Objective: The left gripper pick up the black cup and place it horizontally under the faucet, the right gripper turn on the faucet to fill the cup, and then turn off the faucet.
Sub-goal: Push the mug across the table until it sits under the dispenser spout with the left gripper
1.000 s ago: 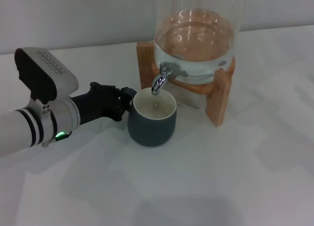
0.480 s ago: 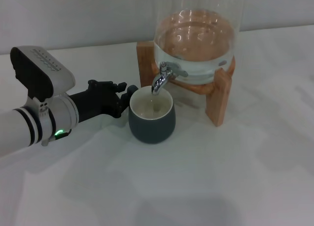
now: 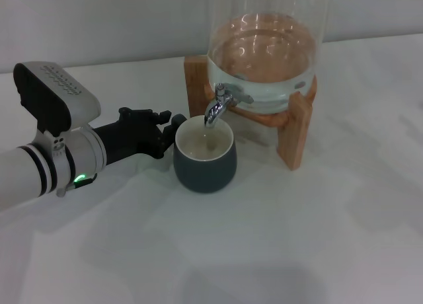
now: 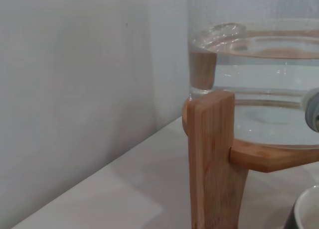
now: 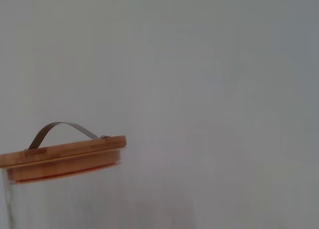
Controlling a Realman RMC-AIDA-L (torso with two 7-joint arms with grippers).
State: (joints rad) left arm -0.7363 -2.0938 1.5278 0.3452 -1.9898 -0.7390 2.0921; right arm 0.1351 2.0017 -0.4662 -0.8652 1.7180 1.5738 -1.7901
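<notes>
The black cup (image 3: 205, 165) stands upright on the white table, its cream inside right under the spout of the chrome faucet (image 3: 215, 109). The faucet is fixed to the clear glass water dispenser (image 3: 264, 59). No water stream shows. My left gripper (image 3: 166, 133) lies at the cup's left side by the handle, its jaws apart and the cup resting on the table. The cup's rim (image 4: 305, 215) and a bit of the faucet (image 4: 313, 109) show in the left wrist view. My right gripper is out of view; its wrist view shows only the dispenser's wooden lid (image 5: 62, 157).
The dispenser sits on a wooden stand (image 3: 297, 129) whose legs flank the cup at the back. A grey wall runs behind the table. The white table top (image 3: 264, 251) stretches in front of and to the right of the cup.
The left gripper has opened a little, and the cup has settled upright under the spout. In the last half second nothing has visibly moved.
</notes>
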